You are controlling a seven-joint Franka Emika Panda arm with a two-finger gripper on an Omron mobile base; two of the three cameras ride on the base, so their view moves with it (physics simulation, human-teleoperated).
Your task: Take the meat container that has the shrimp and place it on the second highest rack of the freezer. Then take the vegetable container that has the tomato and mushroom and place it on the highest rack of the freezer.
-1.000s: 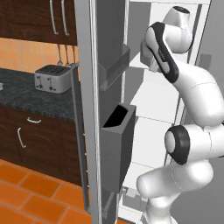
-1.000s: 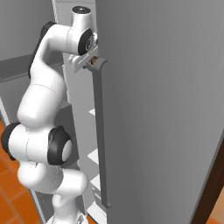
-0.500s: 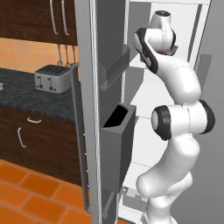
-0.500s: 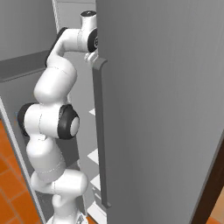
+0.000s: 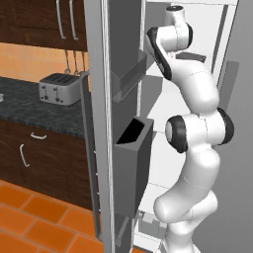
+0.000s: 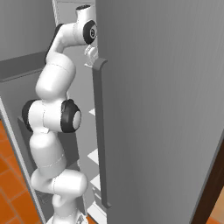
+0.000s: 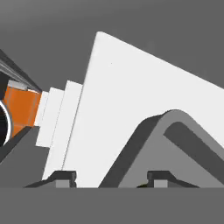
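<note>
The gripper (image 7: 112, 177) just popped open and holds nothing, with the grey container it just let go of right in front of it. Looks like it's done with that container.

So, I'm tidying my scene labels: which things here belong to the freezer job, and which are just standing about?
Belong to the job:
freezer
its door handle
its door bins
its white shelves
fingers

Just standing about:
toaster
counter
cabinets
</note>
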